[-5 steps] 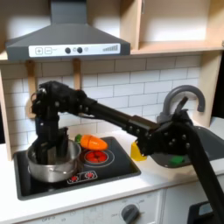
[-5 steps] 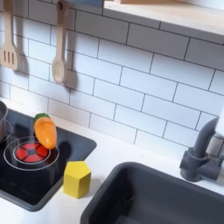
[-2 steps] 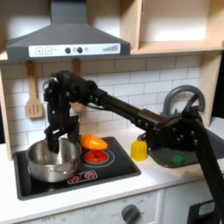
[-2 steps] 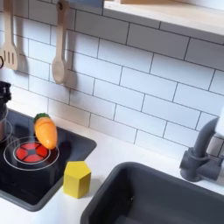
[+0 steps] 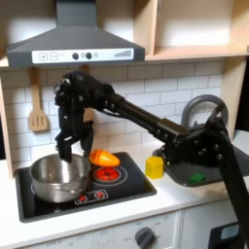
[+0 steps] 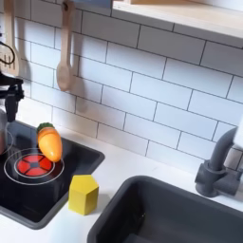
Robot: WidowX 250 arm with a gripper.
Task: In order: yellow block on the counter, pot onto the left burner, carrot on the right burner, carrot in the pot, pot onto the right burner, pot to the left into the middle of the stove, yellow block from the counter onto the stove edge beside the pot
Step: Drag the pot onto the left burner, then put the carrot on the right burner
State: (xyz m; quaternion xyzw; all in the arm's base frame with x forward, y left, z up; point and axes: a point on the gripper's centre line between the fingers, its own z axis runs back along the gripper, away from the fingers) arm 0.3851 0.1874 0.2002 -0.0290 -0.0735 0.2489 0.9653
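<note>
I saw the gripper (image 5: 64, 149) hang just above the pot (image 5: 56, 179) on the stove (image 5: 126, 189); its claw was open; the carrot (image 6: 48, 142) lay on the cooktop's back edge beside the red burner (image 6: 34, 165); the yellow block (image 6: 84, 194) stood on the counter (image 6: 114, 173).

White subway-tile wall (image 6: 142, 85), a grey range hood (image 5: 73, 39) (wooden shelf beside), a hanging wooden spoon (image 6: 64, 52)

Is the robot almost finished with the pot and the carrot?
Not yet. The yellow block is on the counter and the pot sits on the burner at the first exterior view's left. The gripper hovers above it. The carrot still waits at the stove's back.
</note>
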